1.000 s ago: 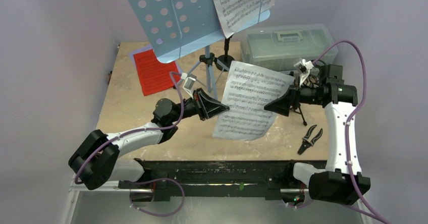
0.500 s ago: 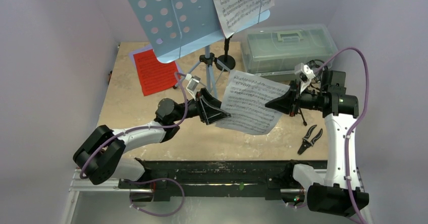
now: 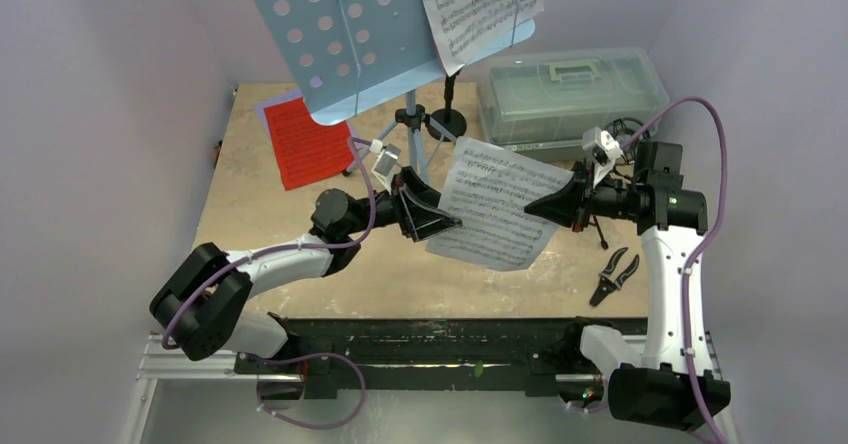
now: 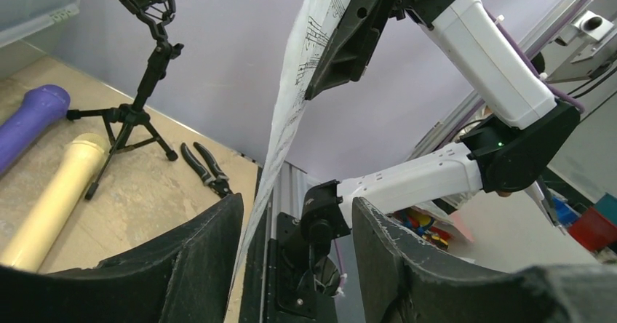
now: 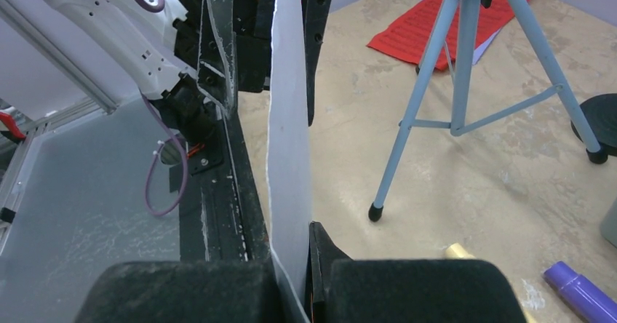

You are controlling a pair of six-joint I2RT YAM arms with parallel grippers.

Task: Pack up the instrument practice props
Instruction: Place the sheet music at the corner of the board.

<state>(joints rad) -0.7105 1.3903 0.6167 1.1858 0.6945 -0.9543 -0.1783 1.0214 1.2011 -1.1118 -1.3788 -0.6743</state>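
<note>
Released by left claw (image 3: 445, 222), now spread: printed white paper music sheet (image 3: 495, 209), pinched at right edge by right claw (image 3: 533, 207). Light, floppy, tearable; edge grip advised.

The tan, mottled table (image 3: 291, 212) is carrying the following. A red folder (image 3: 305, 142) is lying flat at its far left. Light-blue tripod legs (image 3: 412, 129) are standing mid-far, with a round-based mic holder (image 3: 447, 121) just beside them. A translucent box (image 3: 570, 89) is sitting far right. Black pliers (image 3: 614, 274) are lying near right, close to a small tripod mic holder (image 4: 138, 97). A purple microphone (image 4: 29, 119) and a cream microphone (image 4: 54, 199) are lying side by side beyond it.
</note>
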